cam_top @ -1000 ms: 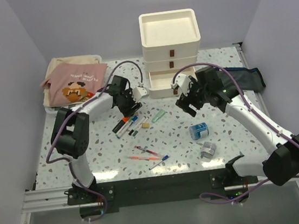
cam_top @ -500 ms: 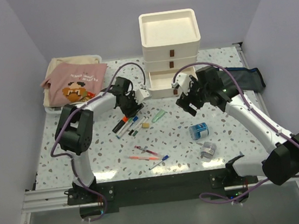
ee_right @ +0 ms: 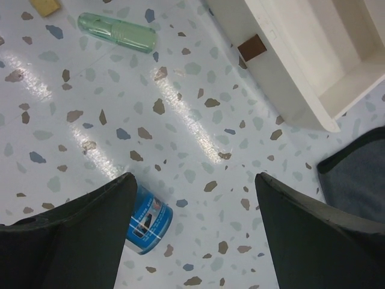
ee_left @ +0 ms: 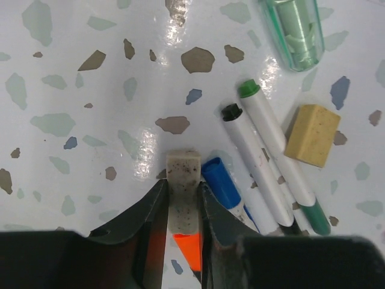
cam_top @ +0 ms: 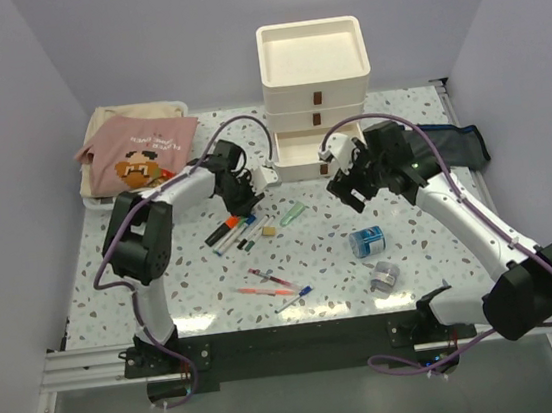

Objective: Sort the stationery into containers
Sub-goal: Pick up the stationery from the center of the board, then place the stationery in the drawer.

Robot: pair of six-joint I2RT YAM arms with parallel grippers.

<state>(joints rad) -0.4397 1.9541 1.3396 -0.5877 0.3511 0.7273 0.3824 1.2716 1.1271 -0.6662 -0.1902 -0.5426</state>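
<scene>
The speckled bench [cam_top: 113, 277] carries one cream three-drawer unit [cam_top: 317, 91] at the middle of its far edge. The bottom drawer [ee_right: 337, 66] is pulled out, and the part I can see shows only bare cream walls, like the tray top. One pink printed cloth [cam_top: 138, 153] lies folded in the far left corner. One flat navy pouch [cam_top: 455, 147] lies by the right edge.

There are two hands. The left hand [ee_left: 183, 198] is down at the bench, left of centre, its fingers clamped on either side of a whitish block [ee_left: 184, 165]. The right hand [ee_right: 194, 180] hangs above the bench with its fingers wide apart and nothing between them.

Four markers lie side by side: orange, blue [ee_left: 224, 189], black [ee_left: 258, 174] and green [ee_left: 280, 156]. Their long axes run on a slant from near left to far right. The black and green caps point toward the near edge.

Two rolls lie toward the near right corner, blue [cam_top: 367, 242] and grey [cam_top: 384, 276]. One pale-green highlighter [ee_left: 295, 30] lies just beyond the markers on the same slant. Three thin pens lie by the near edge, two reddish [cam_top: 269, 276] [cam_top: 266, 291] and one blue-tipped [cam_top: 295, 298]. One tan eraser [ee_left: 313, 134] lies just beside the green marker.
</scene>
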